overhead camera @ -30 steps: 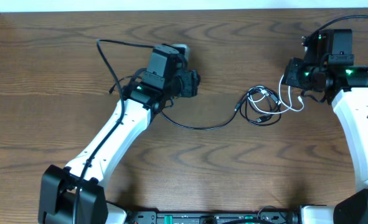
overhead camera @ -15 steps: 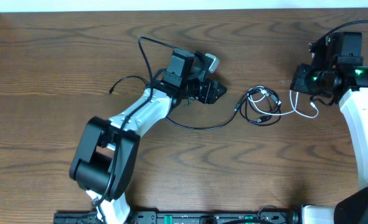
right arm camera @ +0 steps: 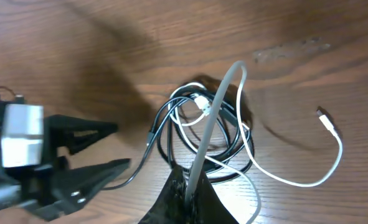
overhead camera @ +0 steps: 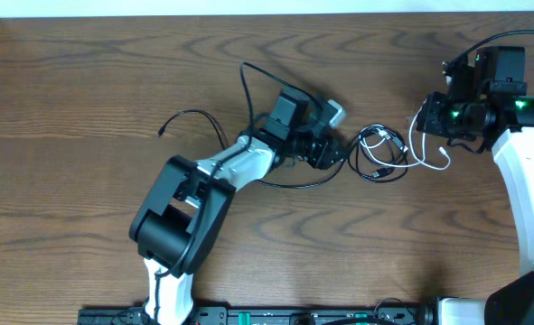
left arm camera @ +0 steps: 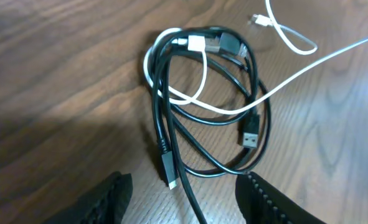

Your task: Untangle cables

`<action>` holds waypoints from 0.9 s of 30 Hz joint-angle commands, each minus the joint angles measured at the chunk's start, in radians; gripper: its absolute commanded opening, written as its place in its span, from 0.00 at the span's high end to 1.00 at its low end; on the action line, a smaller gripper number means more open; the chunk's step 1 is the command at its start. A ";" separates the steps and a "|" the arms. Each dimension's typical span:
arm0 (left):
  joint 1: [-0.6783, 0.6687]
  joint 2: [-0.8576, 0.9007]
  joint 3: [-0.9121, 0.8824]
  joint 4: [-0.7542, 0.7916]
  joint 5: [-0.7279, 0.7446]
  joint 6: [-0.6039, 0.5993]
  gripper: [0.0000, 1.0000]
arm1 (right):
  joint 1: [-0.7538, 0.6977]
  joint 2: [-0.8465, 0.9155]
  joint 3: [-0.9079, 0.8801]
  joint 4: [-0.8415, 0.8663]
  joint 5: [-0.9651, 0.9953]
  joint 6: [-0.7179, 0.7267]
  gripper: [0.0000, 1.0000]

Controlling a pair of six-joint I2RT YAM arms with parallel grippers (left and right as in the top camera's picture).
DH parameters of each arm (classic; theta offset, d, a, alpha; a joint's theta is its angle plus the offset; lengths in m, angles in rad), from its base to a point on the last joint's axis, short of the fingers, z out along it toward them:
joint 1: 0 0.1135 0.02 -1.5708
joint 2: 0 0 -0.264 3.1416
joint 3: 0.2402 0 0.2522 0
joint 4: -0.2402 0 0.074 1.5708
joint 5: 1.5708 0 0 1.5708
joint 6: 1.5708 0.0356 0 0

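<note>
A black cable [overhead camera: 375, 153] lies coiled on the table, wound with a white cable [overhead camera: 425, 155]. The black cable trails left under my left arm to a loose end [overhead camera: 163, 129]. My left gripper [overhead camera: 337, 152] is open just left of the coil; in the left wrist view the black cable [left arm camera: 171, 134] runs between its fingers [left arm camera: 184, 199] and the white loop [left arm camera: 202, 99] crosses the coil. My right gripper [overhead camera: 436, 122] is shut on the white cable [right arm camera: 212, 118], held above the table right of the coil [right arm camera: 199, 134]. The white plug end [right arm camera: 325, 119] lies free.
The wooden table's far edge [overhead camera: 248, 16] meets a white wall. The left arm's thick black wire [overhead camera: 248, 81] loops above its wrist. In the right wrist view the left gripper's fingers [right arm camera: 78, 155] show at the left.
My left gripper has swung right across the table and now sits beside the coil. My right gripper shifted slightly, still holding the white cable.
</note>
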 commanded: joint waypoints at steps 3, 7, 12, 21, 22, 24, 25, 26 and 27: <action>-0.027 0.003 -0.004 0.032 -0.080 0.052 0.43 | -0.003 0.001 0.012 -0.021 -0.037 -0.015 0.99; -0.039 0.010 -0.004 0.053 -0.095 0.052 0.43 | -0.004 0.001 0.012 -0.035 -0.083 -0.029 0.99; -0.039 0.042 -0.004 0.090 -0.098 0.051 0.43 | -0.003 0.001 0.012 -0.035 -0.112 -0.045 0.99; -0.039 0.102 0.046 0.130 -0.098 0.040 0.43 | -0.003 0.001 0.012 -0.049 -0.122 -0.053 0.99; -0.039 0.108 0.058 0.130 -0.098 0.033 0.42 | -0.003 0.000 0.012 -0.049 -0.124 -0.053 0.99; -0.041 0.121 0.080 0.130 -0.098 0.021 0.43 | -0.003 0.001 0.012 -0.050 -0.127 -0.053 0.99; -0.043 0.127 0.092 0.129 -0.097 0.017 0.43 | -0.003 0.001 0.012 -0.050 -0.129 -0.053 0.99; -0.045 0.134 0.102 0.130 -0.097 0.009 0.43 | -0.003 0.001 0.012 -0.050 -0.130 -0.053 0.99; -0.048 0.142 0.113 0.129 -0.097 0.003 0.43 | -0.003 0.000 0.012 -0.053 -0.130 -0.053 0.99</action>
